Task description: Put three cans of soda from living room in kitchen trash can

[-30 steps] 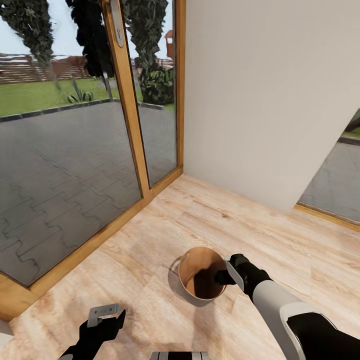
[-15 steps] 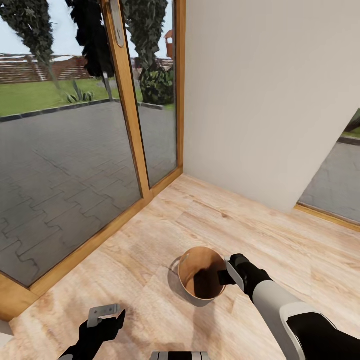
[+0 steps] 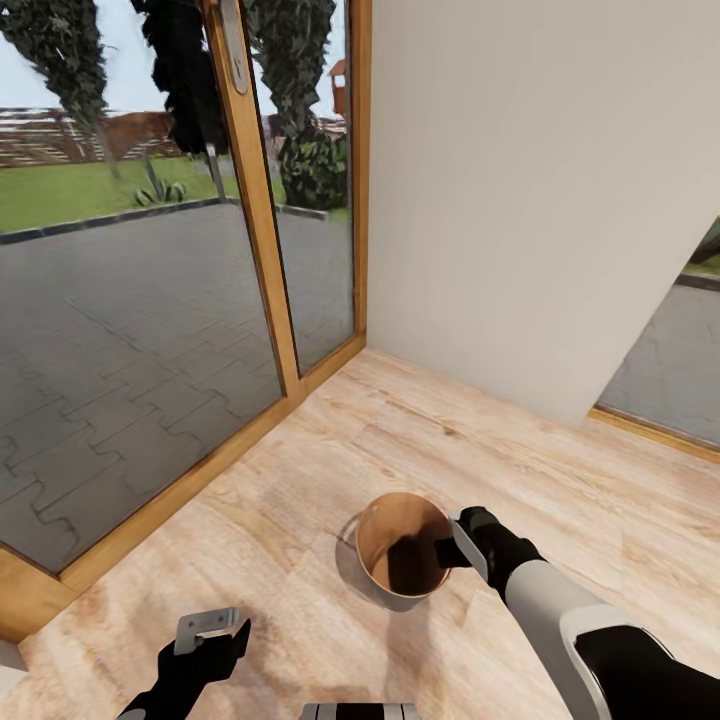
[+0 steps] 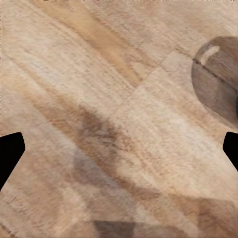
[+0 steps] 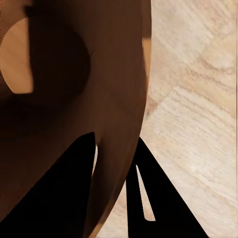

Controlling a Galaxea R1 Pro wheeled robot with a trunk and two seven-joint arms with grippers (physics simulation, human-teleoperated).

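The robot's black right gripper (image 3: 450, 552) clamps the near rim of the small round trash can, pale grey outside and orange-brown inside (image 3: 385, 520), one finger inside the wall and one outside, as the right wrist view (image 5: 116, 188) shows. The bin stands on the pale wood plank floor (image 3: 330, 450), and what can be seen of its inside holds only shadow; the bottom is partly hidden by the gripper. Ahead of that gripper open floor runs to a plain white wall (image 3: 540, 200); off to its left, the boards end at the wood-framed glass doors (image 3: 255, 220), with a paved yard and lawn beyond. The black left gripper (image 3: 215, 632) hangs low over bare floor, well apart from the bin, holding nothing, its fingers spread wide at the edges of the left wrist view (image 4: 10, 151)
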